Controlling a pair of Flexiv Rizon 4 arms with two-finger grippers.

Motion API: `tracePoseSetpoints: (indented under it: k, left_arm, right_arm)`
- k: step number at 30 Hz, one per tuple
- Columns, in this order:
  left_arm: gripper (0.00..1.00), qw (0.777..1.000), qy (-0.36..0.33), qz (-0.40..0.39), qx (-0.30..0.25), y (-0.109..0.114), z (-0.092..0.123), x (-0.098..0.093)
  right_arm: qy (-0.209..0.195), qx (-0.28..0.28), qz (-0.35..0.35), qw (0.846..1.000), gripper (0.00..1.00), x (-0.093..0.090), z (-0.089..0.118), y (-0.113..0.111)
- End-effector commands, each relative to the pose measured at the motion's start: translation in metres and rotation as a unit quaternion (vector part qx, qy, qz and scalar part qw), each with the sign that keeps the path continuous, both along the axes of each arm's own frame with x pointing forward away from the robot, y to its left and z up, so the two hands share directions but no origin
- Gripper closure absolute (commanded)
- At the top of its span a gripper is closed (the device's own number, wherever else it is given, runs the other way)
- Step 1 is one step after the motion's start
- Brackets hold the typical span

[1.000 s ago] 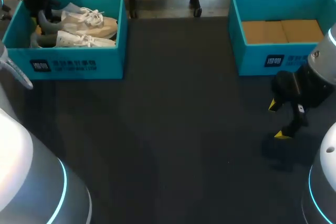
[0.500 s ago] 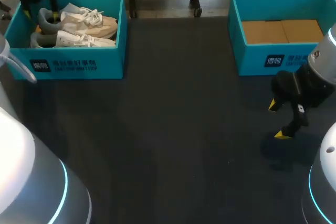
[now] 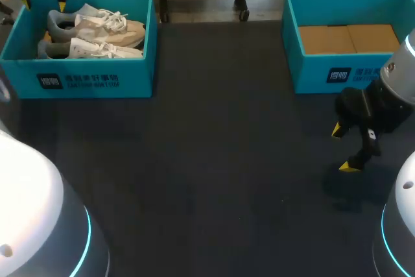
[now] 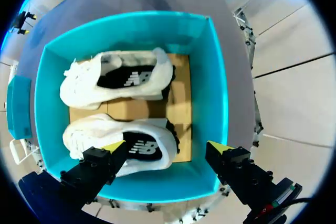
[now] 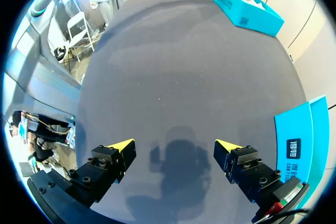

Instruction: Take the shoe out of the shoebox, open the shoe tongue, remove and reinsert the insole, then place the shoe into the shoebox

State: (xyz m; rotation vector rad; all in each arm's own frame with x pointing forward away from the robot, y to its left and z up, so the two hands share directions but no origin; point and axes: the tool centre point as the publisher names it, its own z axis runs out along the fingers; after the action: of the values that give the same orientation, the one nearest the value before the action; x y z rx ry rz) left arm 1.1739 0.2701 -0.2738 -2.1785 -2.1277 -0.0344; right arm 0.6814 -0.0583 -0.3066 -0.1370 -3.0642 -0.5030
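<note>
The left gripper [image 4: 165,148] is spread wide and empty, and hangs above one end of the shoebox [image 4: 212,87]. Two shoes lie side by side inside the shoebox; the nearer shoe [image 4: 131,148] sits directly under the fingers.

Step in hand: placing of the shoe, already released. The next move probably calls for drawing the open, empty gripper away from the shoebox.

The right gripper [image 5: 175,145] is open and empty, well apart from the shoebox.

One finger covers part of the nearer shoe. The tongue is hard to make out.

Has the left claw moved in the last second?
Yes. The left claw has lifted away from the shoes, toward the far left corner of the shoebox.
</note>
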Motion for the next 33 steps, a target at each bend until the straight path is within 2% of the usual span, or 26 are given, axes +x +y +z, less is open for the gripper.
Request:
tracePoseSetpoints:
  k: [1, 10, 17, 25, 33]
  left_arm:
    - [0.00, 0.999, -0.045, -0.007, 0.009, -0.002, 0.020, -0.072]
    - [0.00, 0.999, -0.037, -0.003, 0.002, -0.001, 0.020, -0.128]
    - [0.00, 0.998, -0.065, 0.002, 0.009, 0.002, 0.007, -0.157]
    - [0.00, 0.996, -0.086, 0.019, 0.005, 0.001, -0.003, -0.166]
    - [0.00, 0.995, -0.093, 0.032, 0.007, 0.002, -0.010, -0.157]
  right_arm:
    - [-0.001, -0.001, -0.001, 1.000, 0.00, -0.001, -0.001, 0.000]
    - [-0.001, -0.001, -0.001, 1.000, 0.00, -0.001, -0.001, 0.000]
    - [-0.001, -0.001, -0.001, 1.000, 0.00, -0.001, -0.001, 0.000]
    - [-0.001, -0.001, -0.001, 1.000, 0.00, -0.001, -0.001, 0.000]
    - [-0.001, -0.001, -0.001, 1.000, 0.00, -0.001, -0.001, 0.000]
